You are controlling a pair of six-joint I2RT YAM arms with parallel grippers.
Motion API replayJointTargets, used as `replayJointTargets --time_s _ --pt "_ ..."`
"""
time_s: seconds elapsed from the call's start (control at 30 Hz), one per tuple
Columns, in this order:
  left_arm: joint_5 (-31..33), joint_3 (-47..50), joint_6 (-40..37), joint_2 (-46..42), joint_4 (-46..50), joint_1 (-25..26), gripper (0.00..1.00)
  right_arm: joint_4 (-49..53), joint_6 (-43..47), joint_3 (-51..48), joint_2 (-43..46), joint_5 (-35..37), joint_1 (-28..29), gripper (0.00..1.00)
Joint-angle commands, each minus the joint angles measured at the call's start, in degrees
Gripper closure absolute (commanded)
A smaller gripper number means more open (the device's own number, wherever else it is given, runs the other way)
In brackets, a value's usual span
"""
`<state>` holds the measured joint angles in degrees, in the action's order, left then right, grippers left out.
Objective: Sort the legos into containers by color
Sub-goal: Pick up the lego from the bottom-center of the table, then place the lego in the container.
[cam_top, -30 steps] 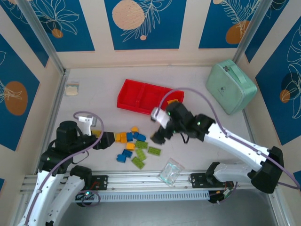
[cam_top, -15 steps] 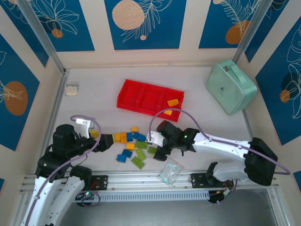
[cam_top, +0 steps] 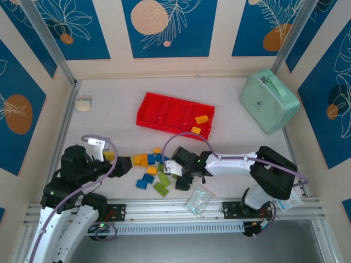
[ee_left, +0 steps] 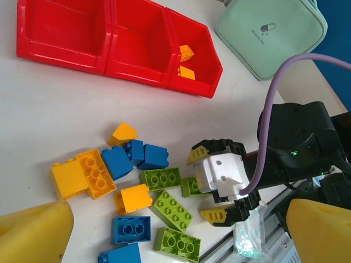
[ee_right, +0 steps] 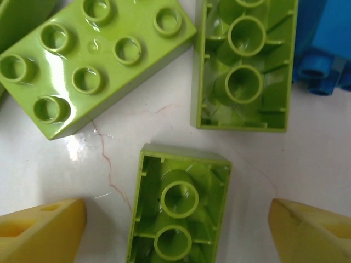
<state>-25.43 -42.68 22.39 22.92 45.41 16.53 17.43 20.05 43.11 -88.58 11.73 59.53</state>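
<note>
The right gripper (ee_right: 176,235) sits low over an upturned lime green brick (ee_right: 178,203), its fingers (ee_right: 44,230) spread either side, likely ready to pinch it. The left gripper (ee_left: 178,233) hangs with its fingers spread wide. The legos (ee_left: 131,197) lie loose just near of the red tray (cam_top: 143,118), whose right compartment holds two yellow-orange bricks (ee_left: 185,53). The table (cam_top: 109,109) is white and the walls (cam_top: 164,27) are blue with a leaf print.

Top view high over table (cam_top: 109,93); left wrist oblique toward tray (ee_left: 60,55); right wrist close on shared legos (ee_right: 178,213)

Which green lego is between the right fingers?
The upside-down lime brick at bottom centre of the right wrist view. The studs-up brick and second upside-down brick lie beyond the fingers.
</note>
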Motion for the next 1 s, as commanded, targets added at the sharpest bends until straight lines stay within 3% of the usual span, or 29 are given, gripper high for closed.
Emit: replayJointTargets --time_s 0.0,0.2,0.37,0.6,0.8,0.9,0.97 --pt "-0.05 0.05 -0.42 -0.47 -1.02 0.56 0.01 -0.19 1.3 1.61 -2.51 0.77 -1.18 0.2" --pt "0.53 0.22 -0.25 -0.54 -1.11 0.52 0.01 1.93 2.84 1.9 -2.68 1.11 -1.57 0.39" --pt "-0.49 0.33 -0.33 -0.59 -1.46 0.54 0.01 1.52 3.41 1.33 -0.62 -0.3 -1.52 0.47" --pt "-0.66 0.58 -0.24 -0.42 -1.79 0.52 0.02 6.6 2.02 6.47 4.7 1.19 -2.08 0.79" --pt "-0.4 0.57 -0.24 -0.98 -1.73 0.52 0.06 5.77 -9.35 16.58 11.38 -6.7 -11.82 0.86" --pt "-0.46 0.58 -0.24 -1.37 -1.82 0.52 0.06 5.09 -18.47 23.35 8.79 -5.75 -16.93 0.96" --pt "-0.43 0.53 -0.22 -1.64 -1.86 0.51 0.06 9.84 -29.9 32.34 2.99 -0.32 -20.37 1.0"
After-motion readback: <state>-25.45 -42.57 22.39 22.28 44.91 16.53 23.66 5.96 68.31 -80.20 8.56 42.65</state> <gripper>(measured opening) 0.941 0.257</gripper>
